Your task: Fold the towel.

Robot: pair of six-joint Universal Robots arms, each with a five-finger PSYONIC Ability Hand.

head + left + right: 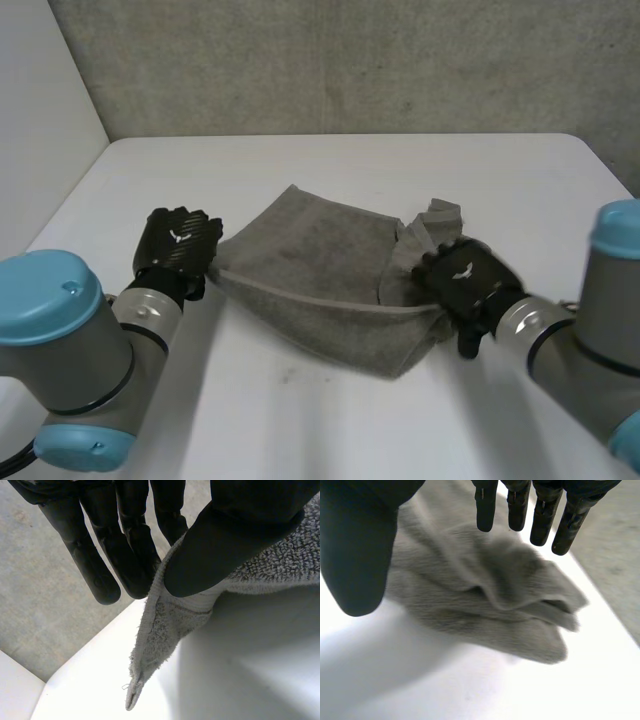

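Observation:
A grey towel (320,270) lies bunched and partly folded in the middle of the white table (350,165). My left hand (180,240) is at its left corner. In the left wrist view the thumb (225,545) pinches the towel's edge (155,635) against the fingers, and the corner's tip hangs loose below the pinch. My right hand (462,275) hovers over the towel's rumpled right end. There its fingers (520,505) are straight and the thumb (355,555) stands apart, with the towel (485,595) lying free on the table beneath the palm.
A grey wall (350,60) runs behind the table's far edge, and a white panel (40,100) stands at the left. Bare tabletop (300,420) stretches in front of the towel and beyond it.

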